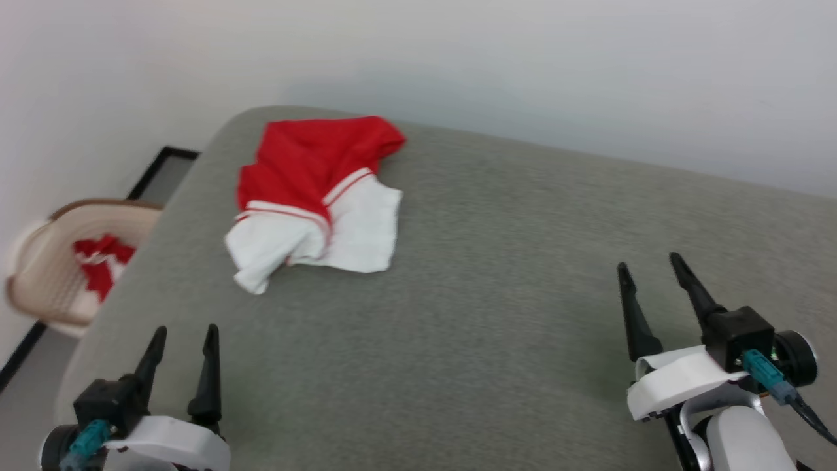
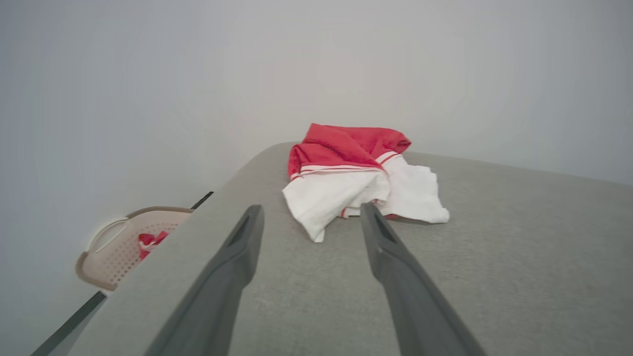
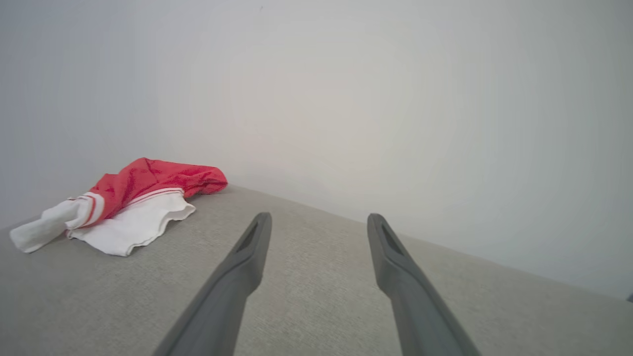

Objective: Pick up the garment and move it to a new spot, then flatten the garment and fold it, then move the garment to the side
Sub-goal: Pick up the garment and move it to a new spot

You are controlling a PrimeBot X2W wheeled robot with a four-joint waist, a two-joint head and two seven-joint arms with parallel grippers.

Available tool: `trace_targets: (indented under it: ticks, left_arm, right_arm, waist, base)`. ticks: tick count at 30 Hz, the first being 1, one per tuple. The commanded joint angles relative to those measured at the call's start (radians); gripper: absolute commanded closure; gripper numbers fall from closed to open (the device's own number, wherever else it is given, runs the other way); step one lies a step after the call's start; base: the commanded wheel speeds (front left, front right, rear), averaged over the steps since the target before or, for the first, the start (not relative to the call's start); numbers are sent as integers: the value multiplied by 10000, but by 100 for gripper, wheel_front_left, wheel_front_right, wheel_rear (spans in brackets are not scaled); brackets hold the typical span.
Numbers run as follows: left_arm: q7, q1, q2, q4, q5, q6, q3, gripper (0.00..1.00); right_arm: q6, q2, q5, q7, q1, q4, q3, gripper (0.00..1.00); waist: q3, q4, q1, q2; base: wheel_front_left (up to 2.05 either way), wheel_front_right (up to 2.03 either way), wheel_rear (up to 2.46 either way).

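Grey fabric-covered surface (image 1: 497, 314) w/ a plain pale wall (image 1: 588, 65) behind it; off its left edge, lower down, sits a beige basket (image 1: 39, 288) w/ some red-and-white cloth inside. On the surface the garment (image 1: 314, 196) lies crumpled toward the far left part, red body bunched at the back, white sleeves w/ striped trim spilling toward the robot, one sleeve rolled into a loose tube at the near left. Near the front left edge hovers the left gripper (image 1: 186, 329), fingers spread wide, nothing btwn them; its wrist view has the garment straight ahead, framed by the two fingers but apart from them. Over on the right side is the right gripper (image 1: 647, 261), well apart from the garment, fingers likewise spread wide & empty; in its wrist view the garment is off to the left. Step in hand, imo: the very first one, the pick-up, not yet begun, no contact w/ cloth. Next move prob calls for the left arm to reach fwd & down onto the near white sleeve or the bunched red part, pinch enough layers for a firm hold, then lift & carry toward the open middle. Right arm has further to go if it's to help. Thin cotton may slip or drag, so a deep bite on a thick fold seems safer than a single edge.
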Motion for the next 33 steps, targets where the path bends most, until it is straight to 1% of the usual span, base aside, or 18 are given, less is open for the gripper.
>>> trace_targets:
  ticks: [1, 6, 8, 16, 19, 22, 25, 27, 31, 32, 33]
  left_arm:
    - [3, 15, -53, 49, 35, 14, 26, 0]
    - [3, 52, -235, 192, 161, 14, 176, 0]
    - [3, 190, -297, 179, 110, 16, 551, 0]
    - [3, 736, -979, -299, 42, 16, 2048, 0]
    - [3, 894, -1142, -455, 41, 16, 2272, 0]
    - [3, 960, -1239, -496, 62, 16, 2282, 0]
    - [3, 762, -1126, -397, 26, 16, 1917, 0]
    - [3, 465, -851, -280, 22, 16, 1325, 0]
    - [3, -675, 21, 16, -177, 16, -306, 0]
    - [3, -1064, 264, 131, -330, 16, -740, 0]
    - [3, -1411, 602, 227, -501, 17, -1004, 0]
  right_arm:
    - [-14, 9, 20, -54, -107, 70, 60, 0]
    - [-14, 7, 111, -37, -329, 387, 514, 0]
    - [-14, 26, 200, -35, -633, 561, 964, 0]
    - [-14, -2, 898, -35, -1930, 1585, 2745, 0]
    - [-14, -6, 1208, -35, -2240, 1784, 3204, 0]
    - [-15, -2, 1347, -35, -2392, 1884, 3363, 0]
    - [-14, -6, 1319, -35, -2237, 1860, 3208, 0]
    - [-14, -3, 1164, -35, -2041, 1744, 2950, 0]
    - [-15, 0, 625, -35, -1599, 1297, 2226, 0]
    - [-14, 1, 483, -35, -1463, 1140, 2073, 0]
    - [-14, 17, 407, -34, -1445, 987, 2122, 0]
  waist:
    - [76, 1271, 0, -1]
    - [47, 2339, 0, -1]
    - [160, 2461, 0, -1]
    - [426, 2686, 0, -1]
    - [490, 2705, 0, -1]
    - [534, 2694, 0, -1]
    - [580, 2642, 0, -1]
    - [706, 2601, 0, -1]
    - [1053, 2546, 0, -1]
    - [1144, 2482, 0, -1]
    - [1315, 2235, 0, -1]
  base:
    - [0, 0, 0]
    - [0, 0, 0]
    - [0, 0, 0]
    - [0, 0, 0]
    - [0, 0, 0]
    - [0, 0, 0]
    - [0, 0, 0]
    - [0, 0, 0]
    - [0, 0, 0]
    - [0, 0, 0]
    - [0, 0, 0]
